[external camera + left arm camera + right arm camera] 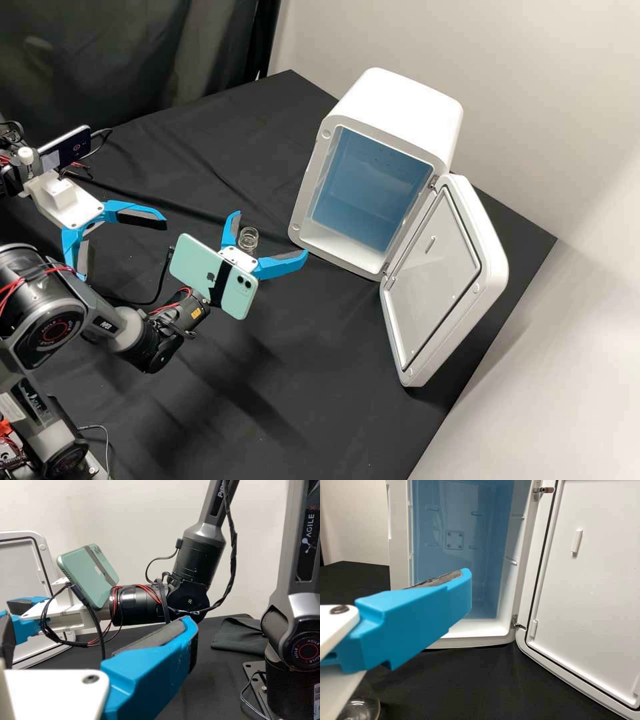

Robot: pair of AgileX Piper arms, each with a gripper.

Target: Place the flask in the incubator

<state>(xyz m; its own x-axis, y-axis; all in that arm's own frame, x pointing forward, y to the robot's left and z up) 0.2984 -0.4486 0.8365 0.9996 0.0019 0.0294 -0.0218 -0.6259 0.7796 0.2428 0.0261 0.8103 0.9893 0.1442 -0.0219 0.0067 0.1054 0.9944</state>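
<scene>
1. The flask (249, 236), a small clear glass vessel, stands upright on the black bench (280, 387), just in front of the incubator (400, 110) and outside it.
2. The right hand (270, 235) sits low over the bench with its two blue fingers spread wide apart. The flask lies between them, closer to the farther finger, and nothing is clamped on it. I cannot tell whether the glass touches that finger.
3. In the right wrist view, one blue finger (420, 607) points towards the incubator's opening, and the rim of the flask shows beside the white hand body.
4. The incubator is a white box with a pale blue inside, standing on the far right part of the bench. Its door (447, 280) is swung wide open to the right, hinged on the side away from the arms, and its lower corner is near the bench edge.
5. The left hand (123, 248) is at the left of the bench, well apart from the flask. Its fingers are also spread and hold nothing.
6. A mint-green phone (213, 275) is strapped to the right arm's wrist, just behind the hand.
7. In the left wrist view, a dark folded cloth (240, 635) lies on the bench near an arm's base.
</scene>
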